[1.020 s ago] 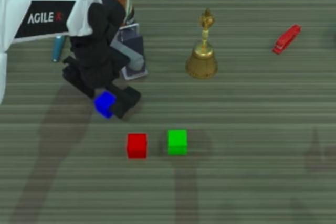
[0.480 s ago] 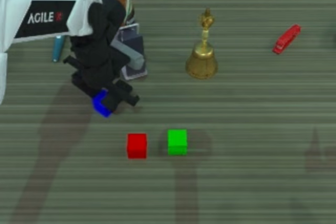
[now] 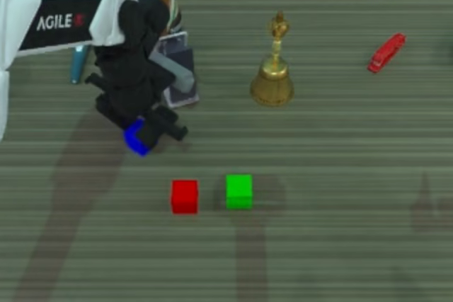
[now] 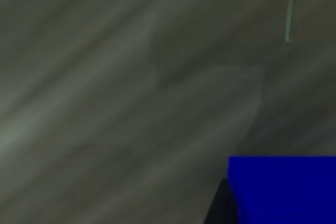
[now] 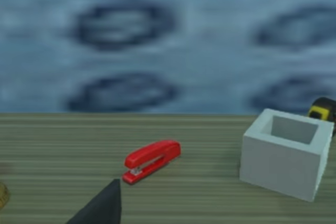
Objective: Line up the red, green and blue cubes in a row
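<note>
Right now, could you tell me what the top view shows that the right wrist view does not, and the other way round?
Only the top view shows the left gripper shut on the blue cube, the red cube and green cube side by side, and the brass bell. Only the right wrist view shows an open grey box and a yellow-and-black object behind it. Both show the red stapler and the striped table.

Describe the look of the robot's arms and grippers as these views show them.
The left arm has a white shell with a black panel reading AGILE in white letters plus a small red mark. Its wrist section and the left gripper are matte black and blocky, with two short fingers. No cables show. Of the right arm only a dark pointed fingertip shows, in its own wrist view.
</note>
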